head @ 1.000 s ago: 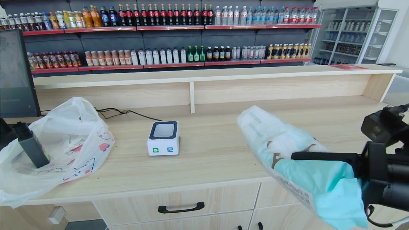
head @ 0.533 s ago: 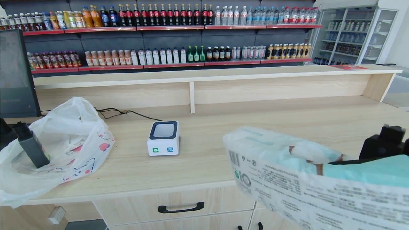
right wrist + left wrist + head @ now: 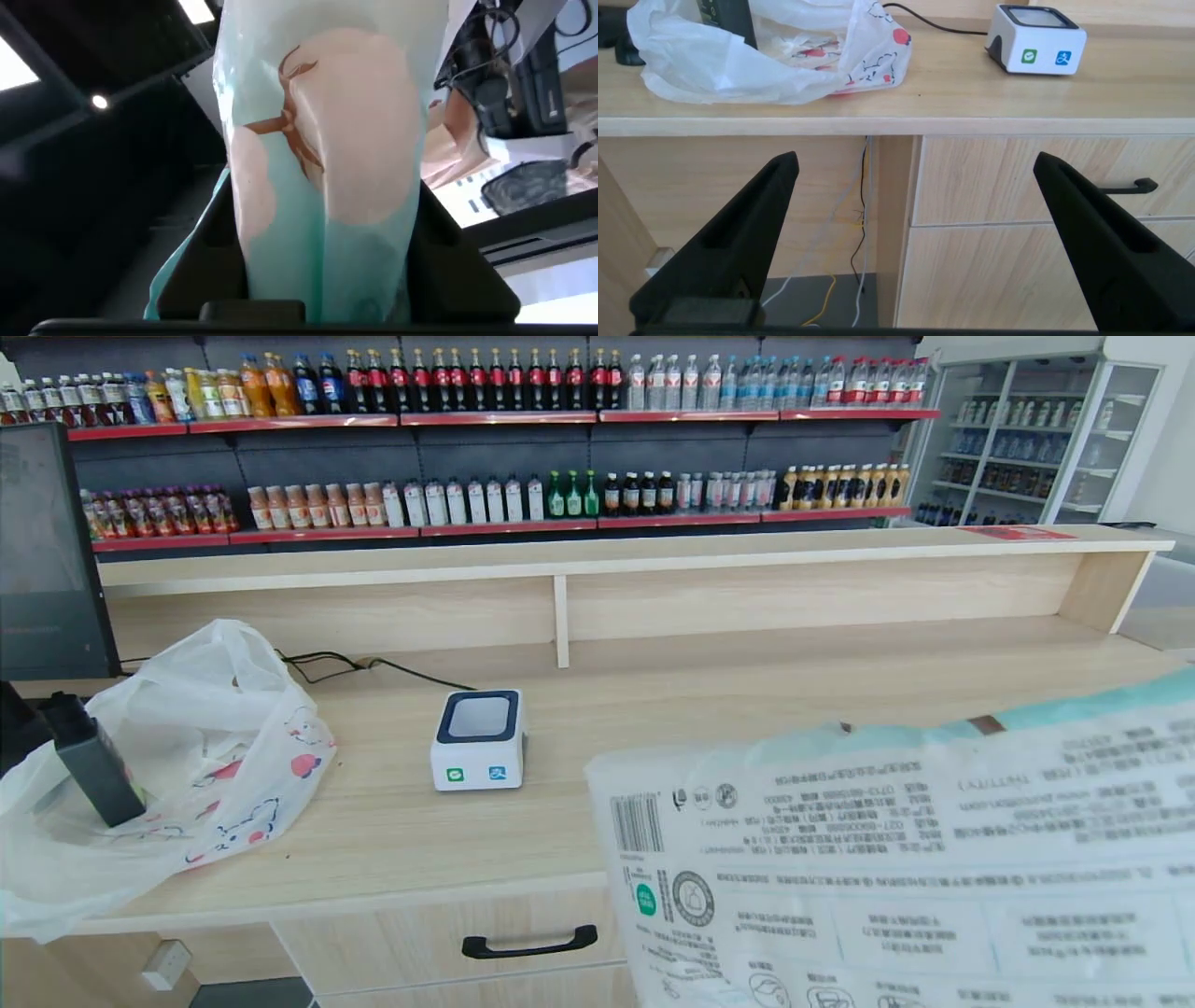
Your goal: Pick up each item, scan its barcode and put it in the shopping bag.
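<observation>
Teal-and-white plastic wraps the soft package (image 3: 887, 859), which is held up off the counter, close to the head camera and to the right of the scanner, apart from it; its white printed face is turned toward that camera, with the barcode (image 3: 637, 823) near its left edge; the right gripper (image 3: 327, 280) is clamped on it, one black finger pressed against each side of the pack (image 3: 327, 168); the scanner (image 3: 477, 739), a small white box with a dark-framed window on top, sits on the light wooden counter (image 3: 607, 709), with a black cable (image 3: 373, 665) lying behind it; the shopping bag (image 3: 187, 756), thin white plastic with red cartoon prints, lies crumpled at the counter's left end, a dark grey block (image 3: 93, 770) standing in its mouth; the left gripper (image 3: 915, 233) hangs below the counter's edge in front of the cabinet, its fingers spread wide with nothing between them; a drawer with a black handle (image 3: 529, 943) sits under the counter; a dark monitor (image 3: 47, 551) stands at the far left; red shelves of bottles (image 3: 467, 383) line the back wall.
</observation>
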Tool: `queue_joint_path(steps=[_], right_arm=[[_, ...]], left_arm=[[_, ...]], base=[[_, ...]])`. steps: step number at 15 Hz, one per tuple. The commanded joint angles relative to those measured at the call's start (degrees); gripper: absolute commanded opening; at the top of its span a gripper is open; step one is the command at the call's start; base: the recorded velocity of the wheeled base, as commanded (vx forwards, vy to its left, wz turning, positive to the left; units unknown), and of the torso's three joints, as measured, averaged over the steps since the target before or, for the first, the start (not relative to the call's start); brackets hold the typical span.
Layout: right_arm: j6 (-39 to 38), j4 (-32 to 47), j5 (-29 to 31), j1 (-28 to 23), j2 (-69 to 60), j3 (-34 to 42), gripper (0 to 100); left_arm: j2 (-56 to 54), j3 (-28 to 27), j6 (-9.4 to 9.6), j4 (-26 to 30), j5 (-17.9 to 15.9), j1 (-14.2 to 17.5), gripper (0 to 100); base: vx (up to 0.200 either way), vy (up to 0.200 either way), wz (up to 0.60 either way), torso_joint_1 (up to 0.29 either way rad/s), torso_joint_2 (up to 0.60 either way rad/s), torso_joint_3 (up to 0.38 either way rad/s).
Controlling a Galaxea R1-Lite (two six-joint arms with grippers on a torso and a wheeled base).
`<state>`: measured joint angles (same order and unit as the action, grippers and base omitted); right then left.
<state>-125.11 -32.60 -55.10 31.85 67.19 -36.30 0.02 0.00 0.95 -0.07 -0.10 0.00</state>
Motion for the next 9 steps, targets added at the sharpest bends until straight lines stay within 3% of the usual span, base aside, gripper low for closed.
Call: queue_joint_path(steps=[1, 5, 9], right_arm=[[-4.18, -3.70, -4.66, -3.29, 5.05, 0.27, 0], [-13.93, -10.47, -10.64, -3.47, 4.08, 2.20, 0], [-21.58, -16.27, -10.90, -3.82, 4.70, 2.38, 0]], left_arm=[[-0.02, 0.00, 0.02, -0.01, 0.01, 0.00, 100], [-0.02, 0.00, 0.02, -0.01, 0.01, 0.00, 100], [-0.02, 0.00, 0.02, -0.01, 0.01, 0.00, 100]], base=[[0.000, 0.000, 0.00, 0.000, 0.00, 0.000], [0.000, 0.000, 0.00, 0.000, 0.00, 0.000], [0.000, 0.000, 0.00, 0.000, 0.00, 0.000]])
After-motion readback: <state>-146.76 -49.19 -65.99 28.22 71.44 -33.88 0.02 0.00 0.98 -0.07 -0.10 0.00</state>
